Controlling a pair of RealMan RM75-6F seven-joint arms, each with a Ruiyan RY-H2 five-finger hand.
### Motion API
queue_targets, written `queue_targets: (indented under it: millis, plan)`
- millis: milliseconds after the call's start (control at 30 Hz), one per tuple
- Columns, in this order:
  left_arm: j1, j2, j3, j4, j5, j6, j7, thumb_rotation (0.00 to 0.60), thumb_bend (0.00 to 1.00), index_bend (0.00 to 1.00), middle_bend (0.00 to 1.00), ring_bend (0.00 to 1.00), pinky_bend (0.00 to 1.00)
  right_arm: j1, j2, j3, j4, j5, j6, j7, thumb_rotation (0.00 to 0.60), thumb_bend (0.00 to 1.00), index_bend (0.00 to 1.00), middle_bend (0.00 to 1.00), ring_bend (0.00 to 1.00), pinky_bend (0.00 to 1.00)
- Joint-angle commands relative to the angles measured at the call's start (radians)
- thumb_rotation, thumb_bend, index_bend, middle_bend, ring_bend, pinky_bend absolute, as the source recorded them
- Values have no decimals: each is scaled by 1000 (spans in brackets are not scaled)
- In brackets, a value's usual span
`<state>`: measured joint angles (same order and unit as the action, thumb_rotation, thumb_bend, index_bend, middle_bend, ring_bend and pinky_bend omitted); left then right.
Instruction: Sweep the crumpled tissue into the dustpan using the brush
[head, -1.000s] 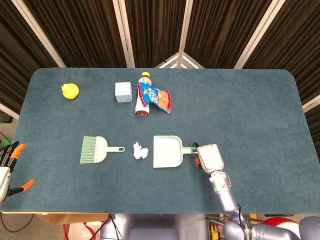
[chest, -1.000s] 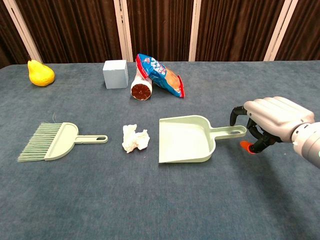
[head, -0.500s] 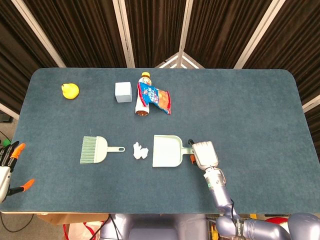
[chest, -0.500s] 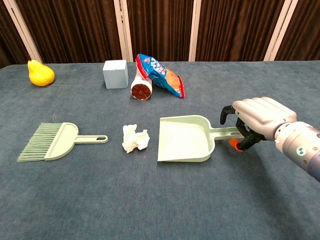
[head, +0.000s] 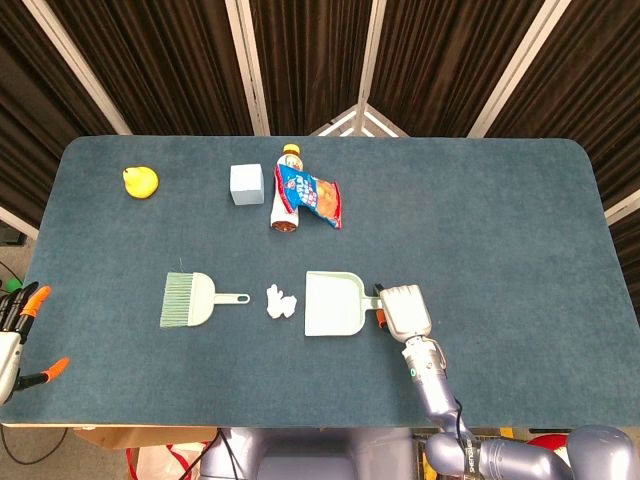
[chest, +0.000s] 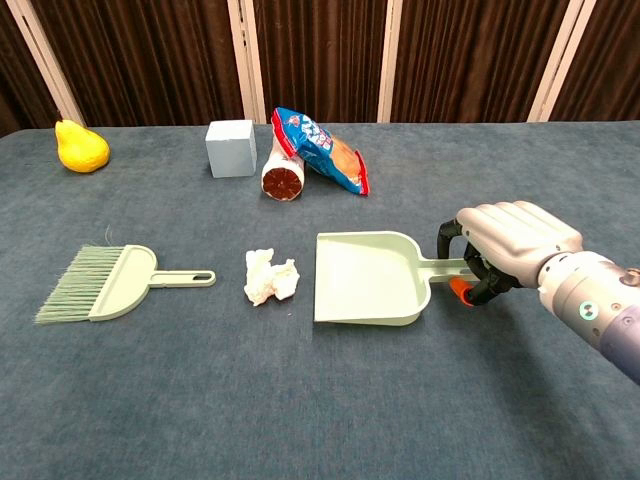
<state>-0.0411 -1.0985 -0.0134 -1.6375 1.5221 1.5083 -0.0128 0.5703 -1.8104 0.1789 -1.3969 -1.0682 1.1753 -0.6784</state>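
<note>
The pale green brush (head: 190, 300) (chest: 100, 282) lies flat at the left, its handle pointing right. To its right sits the white crumpled tissue (head: 280, 301) (chest: 270, 277), just before the open mouth of the green dustpan (head: 330, 303) (chest: 365, 275). My right hand (head: 403, 310) (chest: 510, 245) covers the end of the dustpan's handle. Its fingers curve over the far side and the orange-tipped thumb sits on the near side, both closed against the handle. My left hand (head: 12, 340) hangs off the table's left edge, fingers spread and holding nothing.
A yellow pear (head: 140, 181) lies at the far left. A pale blue block (head: 246, 184), a lying bottle (head: 286, 200) and a blue snack bag (head: 312, 195) sit at the back middle. The table's front edge runs beneath my right forearm.
My right hand has slid left along the dustpan's handle and now covers its end. The dustpan has shifted slightly left toward the tissue. The left hand has not moved.
</note>
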Motion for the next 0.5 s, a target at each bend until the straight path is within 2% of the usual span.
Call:
queue_targets:
  millis: [33, 233, 333, 433, 500]
  plan:
    - [0, 0, 1, 0, 0, 0, 0, 600, 0, 0, 0, 0, 31, -1, 1, 0, -3, -6, 6, 0, 600, 535, 663, 834, 845, 850]
    - [0, 0, 3, -7, -2, -4, 7, 600, 0, 0, 0, 0, 35, 14, 33, 24, -24, -8, 9, -13, 600, 535, 667, 834, 845, 850]
    - [-4, 0, -1, -15, -8, -10, 27, 600, 9, 0, 3, 18, 131, 16, 51, 22, -28, -14, 8, -18, 600, 536, 667, 834, 845, 850]
    - [-14, -5, -19, -40, -25, -12, 61, 600, 40, 15, 97, 162, 282, 11, 65, 12, -36, -22, 15, -20, 600, 535, 666, 834, 845, 850]
    - [-33, -10, -42, -63, -45, -25, 92, 600, 66, 50, 209, 306, 407, 8, 69, 4, -36, -27, 19, -23, 600, 535, 667, 834, 845, 850]
